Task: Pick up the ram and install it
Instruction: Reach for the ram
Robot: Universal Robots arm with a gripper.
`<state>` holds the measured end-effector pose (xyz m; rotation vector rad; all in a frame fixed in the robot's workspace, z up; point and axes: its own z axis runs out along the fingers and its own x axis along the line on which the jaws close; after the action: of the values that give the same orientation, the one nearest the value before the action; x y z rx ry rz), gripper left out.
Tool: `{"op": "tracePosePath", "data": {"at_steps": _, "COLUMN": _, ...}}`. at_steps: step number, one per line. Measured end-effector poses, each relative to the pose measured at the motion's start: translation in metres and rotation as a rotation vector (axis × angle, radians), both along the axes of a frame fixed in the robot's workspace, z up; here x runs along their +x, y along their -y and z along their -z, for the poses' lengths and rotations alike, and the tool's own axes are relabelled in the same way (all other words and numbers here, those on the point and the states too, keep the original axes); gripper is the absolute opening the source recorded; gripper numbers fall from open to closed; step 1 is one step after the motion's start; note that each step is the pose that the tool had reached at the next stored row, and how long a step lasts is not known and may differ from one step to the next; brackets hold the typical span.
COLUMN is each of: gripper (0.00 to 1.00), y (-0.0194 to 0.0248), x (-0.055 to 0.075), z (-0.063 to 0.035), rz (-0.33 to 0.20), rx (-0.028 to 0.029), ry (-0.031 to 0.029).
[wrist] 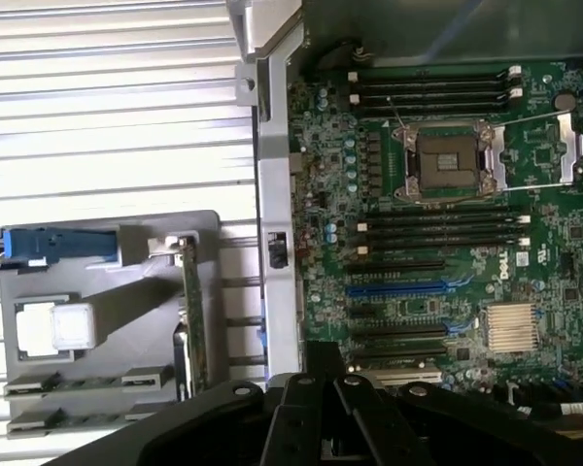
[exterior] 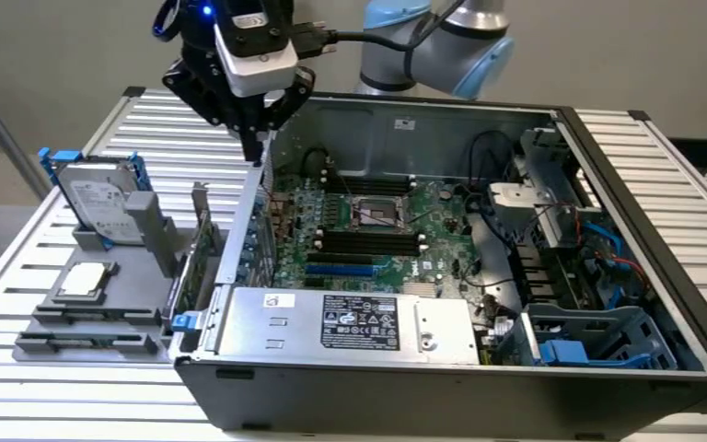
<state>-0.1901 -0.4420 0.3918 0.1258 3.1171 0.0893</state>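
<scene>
Gripper (exterior: 255,152), black and tapered, closed above grey sheet-metal case wall (exterior: 246,221).

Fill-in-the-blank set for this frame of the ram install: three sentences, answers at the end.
1. The gripper hangs above the side wall of the open case with its fingers ___.
2. The hard drive stands in a ___ frame on the grey holder.
3. The black memory slots beside the processor socket are all ___.

Missing words: shut; blue; empty.
</scene>
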Motion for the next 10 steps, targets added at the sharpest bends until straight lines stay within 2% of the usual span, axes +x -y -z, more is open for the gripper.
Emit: {"op": "tracePosePath", "data": {"at_steps": 10, "gripper": 0.11, "y": 0.0197, "x": -0.044, "z": 0.0016, "rz": 0.000, "rx": 0.0001, "ry": 0.0000}}
